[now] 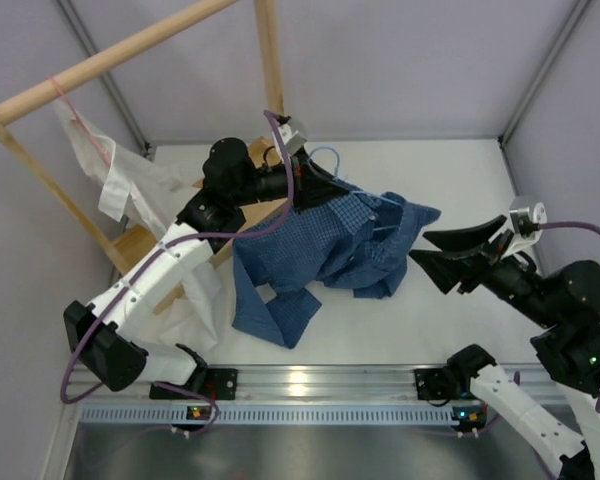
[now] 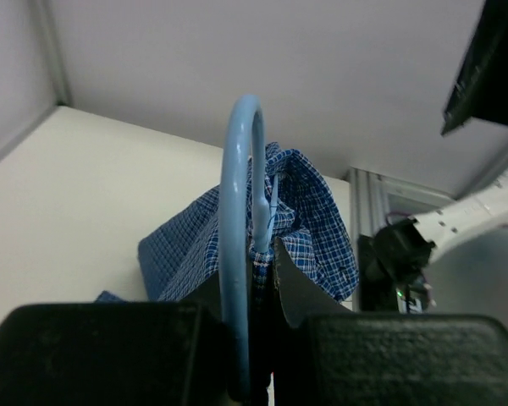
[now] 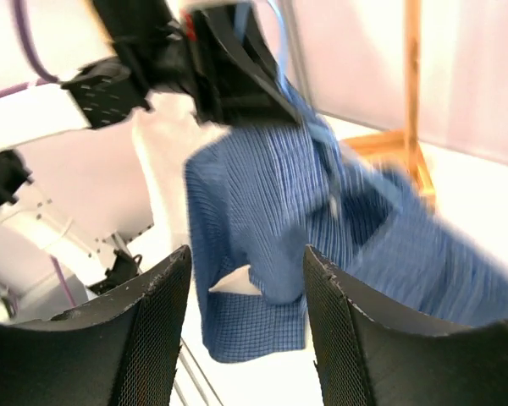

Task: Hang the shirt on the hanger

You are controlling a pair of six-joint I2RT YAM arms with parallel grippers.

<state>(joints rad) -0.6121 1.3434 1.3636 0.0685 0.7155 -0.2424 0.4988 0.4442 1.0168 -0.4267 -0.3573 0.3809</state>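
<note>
The blue checked shirt (image 1: 315, 250) hangs bunched from the light-blue wire hanger (image 1: 327, 156), and its lower part rests on the white table. My left gripper (image 1: 315, 187) is shut on the hanger just below the hook. In the left wrist view the hook (image 2: 237, 194) rises between the fingers, with the shirt (image 2: 313, 224) draped behind it. My right gripper (image 1: 432, 252) is open and empty, just right of the shirt and apart from it. In the right wrist view the shirt (image 3: 254, 220) hangs beyond the open fingers (image 3: 148, 338).
A wooden rack (image 1: 110, 55) stands at the back left with a pinkish-red hanger (image 1: 72, 103) and a white garment (image 1: 130, 185). A wooden post (image 1: 270, 50) rises behind the left gripper. A metal rail (image 1: 310, 383) runs along the near edge.
</note>
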